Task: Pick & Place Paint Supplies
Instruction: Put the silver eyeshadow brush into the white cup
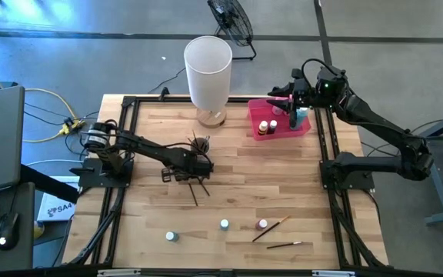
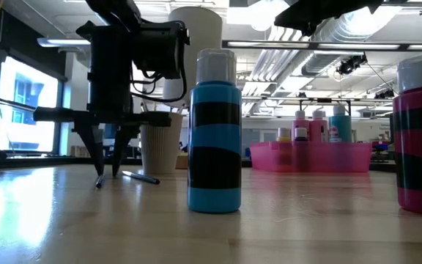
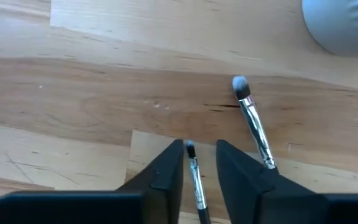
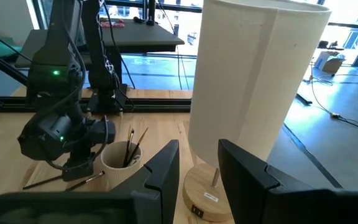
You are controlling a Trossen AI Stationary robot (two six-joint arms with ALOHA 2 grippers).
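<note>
My left gripper (image 1: 197, 171) (image 3: 199, 148) points down at the table's middle, open. Its fingers stand on either side of a thin silver-ferruled paintbrush (image 3: 195, 177) lying on the wood, with a gap on both sides. A second brush (image 3: 253, 124) lies just beside it. My right gripper (image 1: 293, 114) (image 4: 197, 149) hovers open above the pink tray (image 1: 279, 129), near a teal bottle (image 1: 301, 117) standing in it. Two small bottles (image 1: 268, 127) also stand in the tray. Near the front edge stand three tiny bottles (image 1: 171, 235) (image 1: 224, 224) (image 1: 262, 224), and two brushes (image 1: 271, 228) (image 1: 284, 245) lie there.
A tall white cylinder (image 1: 208, 73) stands on a wooden base at the far edge. A cup holding brushes (image 1: 200, 143) (image 4: 120, 163) sits just beyond my left gripper. Black frame rails (image 1: 329, 165) run along the table's sides. Bare wood lies between the tray and the near bottles.
</note>
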